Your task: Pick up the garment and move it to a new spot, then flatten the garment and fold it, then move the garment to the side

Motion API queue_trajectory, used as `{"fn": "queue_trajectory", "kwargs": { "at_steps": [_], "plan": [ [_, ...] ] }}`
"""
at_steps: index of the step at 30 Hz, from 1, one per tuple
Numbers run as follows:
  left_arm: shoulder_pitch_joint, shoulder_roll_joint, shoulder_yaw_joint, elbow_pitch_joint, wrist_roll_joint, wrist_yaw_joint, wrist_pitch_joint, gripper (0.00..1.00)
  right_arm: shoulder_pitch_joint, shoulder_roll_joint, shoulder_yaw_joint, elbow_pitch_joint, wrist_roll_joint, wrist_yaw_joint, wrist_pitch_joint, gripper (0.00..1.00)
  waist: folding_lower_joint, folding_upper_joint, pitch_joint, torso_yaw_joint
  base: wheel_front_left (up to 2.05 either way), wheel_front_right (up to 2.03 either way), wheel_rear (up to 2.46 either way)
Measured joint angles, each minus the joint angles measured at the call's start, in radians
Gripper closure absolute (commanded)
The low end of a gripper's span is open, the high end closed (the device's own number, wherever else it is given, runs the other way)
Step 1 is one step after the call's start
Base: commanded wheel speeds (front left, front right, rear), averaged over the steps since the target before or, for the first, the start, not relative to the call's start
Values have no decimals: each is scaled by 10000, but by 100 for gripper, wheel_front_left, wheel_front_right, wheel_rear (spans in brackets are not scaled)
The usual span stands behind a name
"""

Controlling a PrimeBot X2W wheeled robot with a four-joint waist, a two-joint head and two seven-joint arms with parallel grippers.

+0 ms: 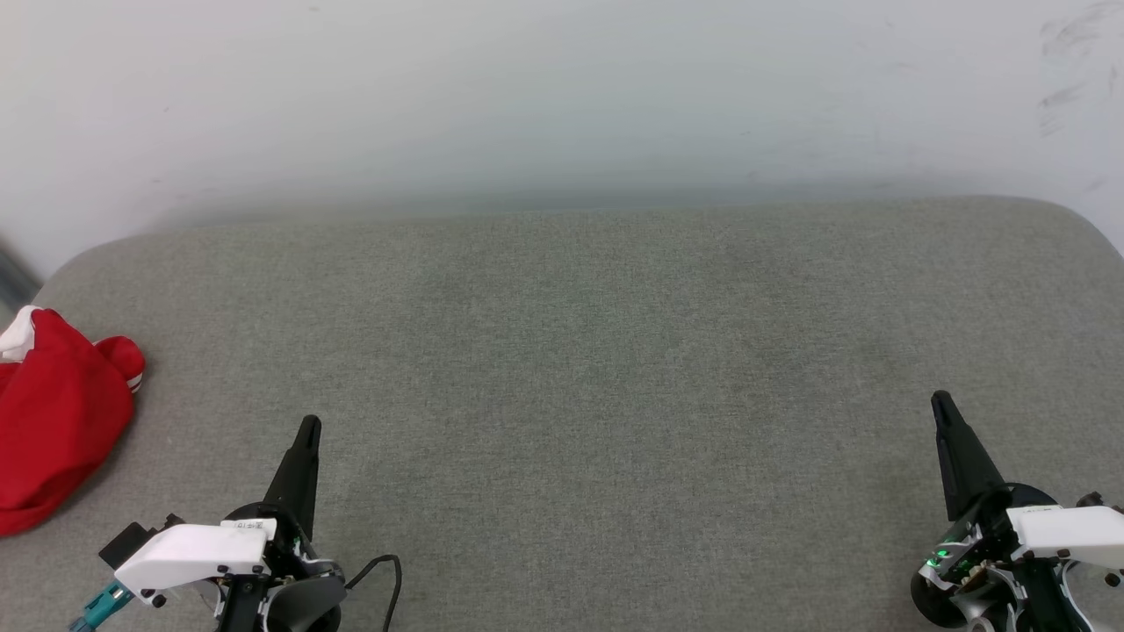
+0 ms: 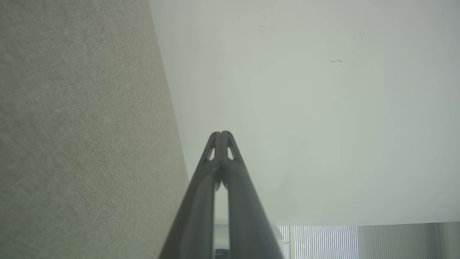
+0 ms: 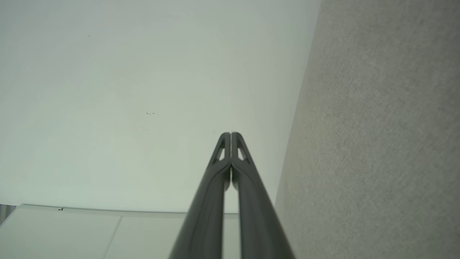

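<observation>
The garment (image 1: 54, 421) lies bunched up at the far left edge of the head view, a red heap with a bit of white at its top, partly cut off by the frame. My left gripper (image 1: 309, 427) hovers at the lower left, to the right of the garment and apart from it, its fingers pressed together and empty. My right gripper (image 1: 940, 402) is at the lower right, far from the garment, also shut with nothing in it. In the wrist views both grippers, left (image 2: 221, 133) and right (image 3: 230, 134), have their fingertips touching.
A grey fabric surface (image 1: 580, 369) with rounded far corners spreads across the head view. A white wall (image 1: 562, 96) rises right behind it. A black cable (image 1: 386, 579) loops beside my left wrist.
</observation>
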Motion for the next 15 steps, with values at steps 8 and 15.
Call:
{"fn": "queue_trajectory", "kwargs": {
  "at_steps": [8,15],
  "plan": [
    [9,-4,-2,15,0,2,-2,0,10,2,0,13,2,0,0,0,0,0,0,0,0,0,0],
    [405,-46,-79,244,21,4,-157,0,412,13,38,355,-63,-4,-159,0,0,0,5,-5,0,0,0]
  ]
}}
